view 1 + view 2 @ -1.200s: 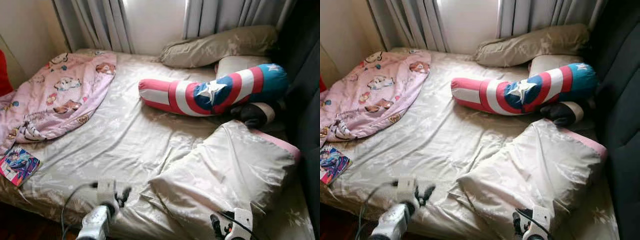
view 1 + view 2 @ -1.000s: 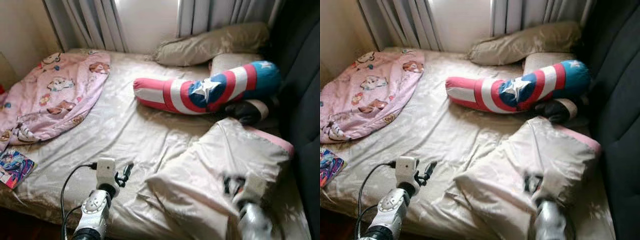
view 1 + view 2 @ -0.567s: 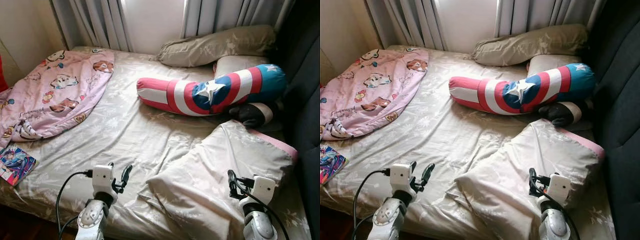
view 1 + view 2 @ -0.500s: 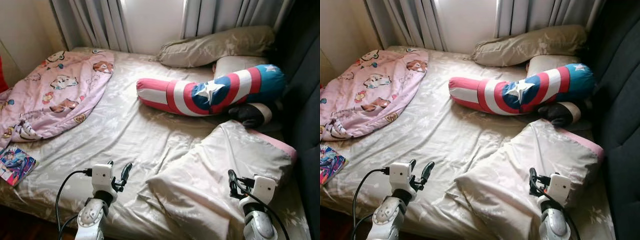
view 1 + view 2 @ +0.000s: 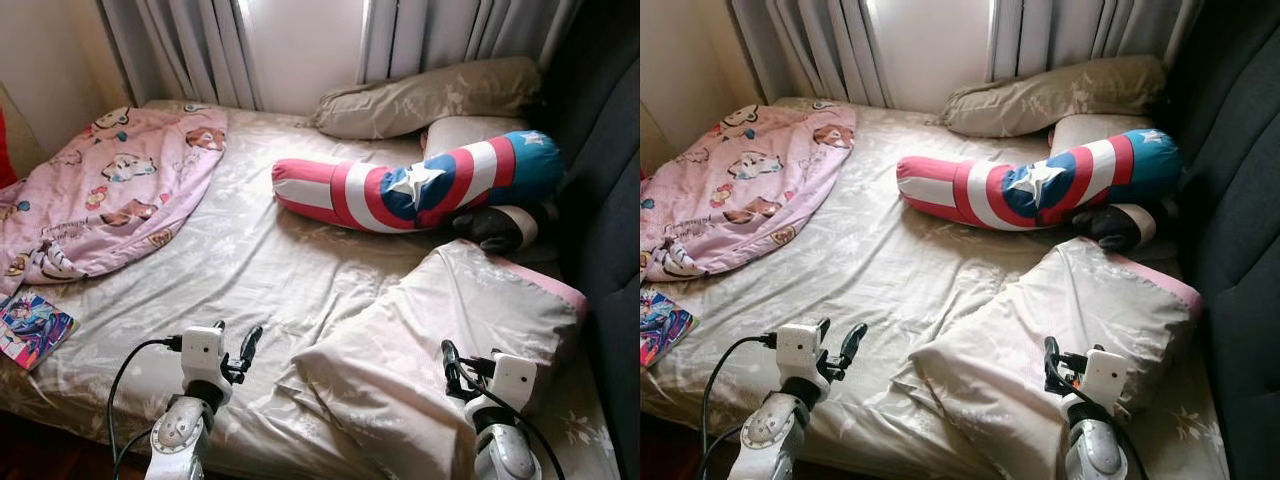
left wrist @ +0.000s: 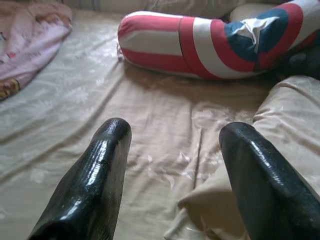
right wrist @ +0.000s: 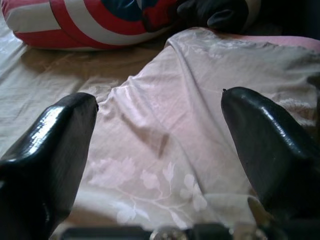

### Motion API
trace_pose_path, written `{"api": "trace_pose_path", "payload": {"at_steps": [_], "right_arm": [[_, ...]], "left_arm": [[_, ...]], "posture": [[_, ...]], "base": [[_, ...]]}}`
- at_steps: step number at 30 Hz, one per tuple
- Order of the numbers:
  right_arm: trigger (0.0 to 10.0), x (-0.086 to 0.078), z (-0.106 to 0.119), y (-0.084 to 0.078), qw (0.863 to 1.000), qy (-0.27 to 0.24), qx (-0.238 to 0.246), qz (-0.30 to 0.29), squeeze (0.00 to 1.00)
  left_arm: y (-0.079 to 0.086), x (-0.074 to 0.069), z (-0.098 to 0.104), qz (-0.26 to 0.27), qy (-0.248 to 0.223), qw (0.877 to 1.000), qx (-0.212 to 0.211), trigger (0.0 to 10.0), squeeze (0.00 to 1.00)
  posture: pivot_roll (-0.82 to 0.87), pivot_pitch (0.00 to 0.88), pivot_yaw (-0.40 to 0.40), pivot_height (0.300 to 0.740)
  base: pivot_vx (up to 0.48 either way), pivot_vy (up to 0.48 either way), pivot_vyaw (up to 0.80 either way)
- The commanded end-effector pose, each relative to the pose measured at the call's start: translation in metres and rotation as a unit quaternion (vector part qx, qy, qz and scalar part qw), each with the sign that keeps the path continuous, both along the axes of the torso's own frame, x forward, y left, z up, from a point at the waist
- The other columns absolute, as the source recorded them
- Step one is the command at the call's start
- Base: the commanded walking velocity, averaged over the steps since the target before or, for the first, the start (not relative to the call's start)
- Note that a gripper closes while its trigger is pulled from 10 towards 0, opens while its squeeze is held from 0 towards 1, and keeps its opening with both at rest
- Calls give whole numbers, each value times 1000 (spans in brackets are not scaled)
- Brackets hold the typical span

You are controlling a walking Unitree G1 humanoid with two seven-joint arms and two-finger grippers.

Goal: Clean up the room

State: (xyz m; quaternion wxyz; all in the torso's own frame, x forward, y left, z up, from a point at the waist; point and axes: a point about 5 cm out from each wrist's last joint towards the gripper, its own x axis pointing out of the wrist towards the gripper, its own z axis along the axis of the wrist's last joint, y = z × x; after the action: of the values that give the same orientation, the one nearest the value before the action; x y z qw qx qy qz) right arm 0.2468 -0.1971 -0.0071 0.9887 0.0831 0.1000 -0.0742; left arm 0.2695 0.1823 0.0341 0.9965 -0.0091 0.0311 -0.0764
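Two claws are raised over the near edge of the bed (image 5: pixel 250 270), and the thing they both face is the large beige pillow (image 5: pixel 440 350) lying crooked at about 5 o'clock in the head view. Its long axis runs on a slant, from a near corner at roughly 6 o'clock up toward 2 o'clock, where its pink-edged end stops just short of a dark bundle (image 5: pixel 497 228) beside the padded headboard (image 5: pixel 610 220).

The right claw (image 5: pixel 1052 366) hangs directly above the pillow's near half, its fingers spread wide; in the right wrist view the pale floral cover lies between the two black fingertips (image 7: pixel 47 145), so the pillow lies straight ahead of and under that claw. The left claw (image 5: pixel 236 352) is also spread, hovering over bare sheet, with the pillow's near corner (image 6: pixel 210 210) off toward its 3 o'clock side, just beside one finger. I judge the right arm the nearer and better placed for a first grip; the left would have to swing inward to catch the corner.

Beyond, at 12 to 1 o'clock, the striped star bolster (image 5: pixel 420 185) lies crosswise on the bed, and an olive pillow (image 5: pixel 430 95) sits against the curtains (image 5: pixel 200 50). A pink cartoon blanket (image 5: pixel 110 190) is heaped at 10 o'clock, with a colourful book (image 5: pixel 30 330) at 8 o'clock, well apart from either claw.
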Motion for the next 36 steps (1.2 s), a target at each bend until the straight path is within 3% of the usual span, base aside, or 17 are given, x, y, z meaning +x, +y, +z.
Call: {"api": "trace_pose_path", "payload": {"at_steps": [1,27,36], "right_arm": [[10000,2,1,-1,1000,3,-2,0,0],[10000,13,8,12,999,-7,10,38,0],[10000,14,6,17,999,3,19,42,0]], "left_arm": [[1,-1,0,0,6,1000,0,10000,0],[1,2,3,-2,16,1000,1,10000,0],[-1,3,4,-9,16,1000,2,10000,0]], "posture": [[24,0,-5,666],[30,42,-12,656],[34,51,-8,656]], "base": [[0,0,0],[0,0,0],[250,0,0]]}}
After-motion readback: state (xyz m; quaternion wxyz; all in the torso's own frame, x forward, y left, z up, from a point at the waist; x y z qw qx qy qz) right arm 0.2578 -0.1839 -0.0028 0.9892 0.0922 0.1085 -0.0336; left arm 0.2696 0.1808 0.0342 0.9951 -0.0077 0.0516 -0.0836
